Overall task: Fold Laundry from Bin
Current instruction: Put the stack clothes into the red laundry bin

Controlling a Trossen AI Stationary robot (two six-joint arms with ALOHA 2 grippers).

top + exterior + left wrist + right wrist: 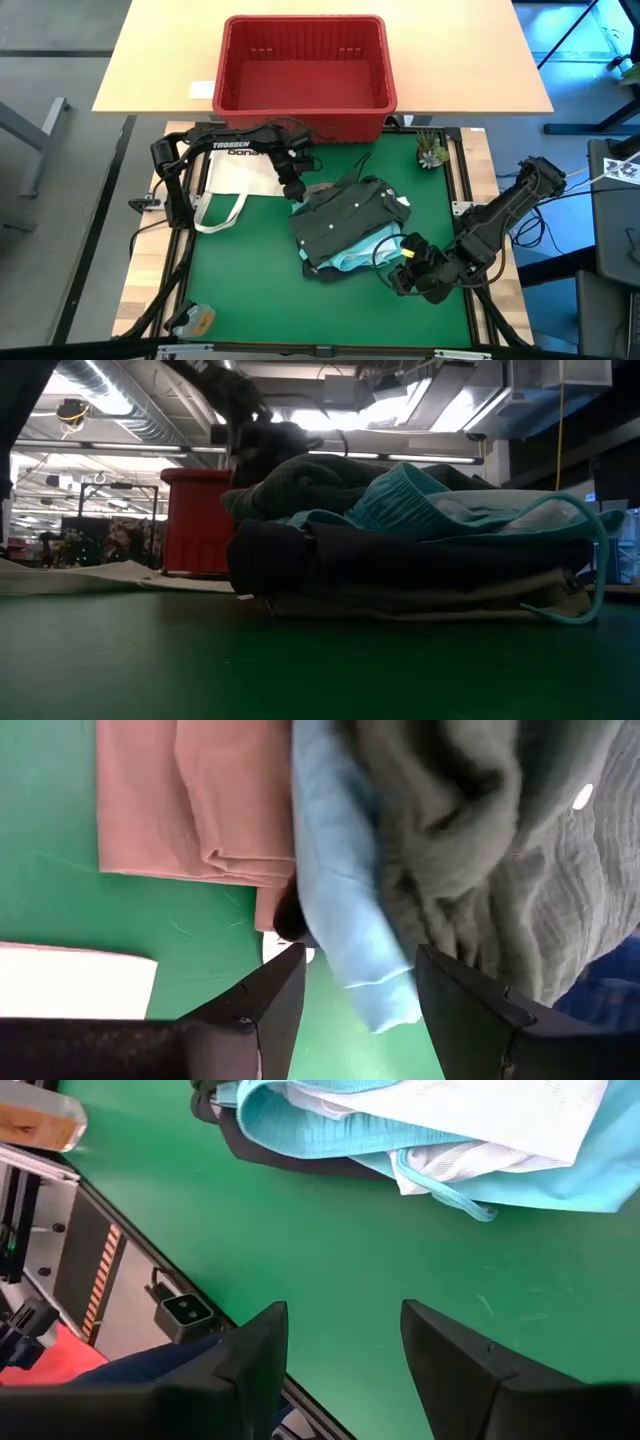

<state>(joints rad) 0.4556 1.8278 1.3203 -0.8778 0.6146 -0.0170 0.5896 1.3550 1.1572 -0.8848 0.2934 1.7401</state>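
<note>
- A white tote bag was seen lying flat on the green mat, at the left side of the table.
- The left gripper was held just at the left edge of the pile of laundry. Its two fingers were spread apart, and nothing was held between them. In the left wrist view, a fold of light blue cloth was seen right in front of the gap, with tan cloth on one side and dark green cloth on the other.
- The laundry was stacked in one pile near the middle of the mat. A dark grey piece was seen on top from above, with a turquoise piece poking out at the near edge.
- In the low view, the pile was shown lying flat on the mat, with turquoise cloth high up and a dark layer under it.
- The red bin was set behind the mat on the pale wooden table, well apart from the pile. No clothes could be seen in it.
- A small green plant was seen at the far right corner of the mat.
- The right gripper was held low over bare mat, just beside the near right edge of the pile. Its fingers were spread apart and nothing was gripped.
</note>
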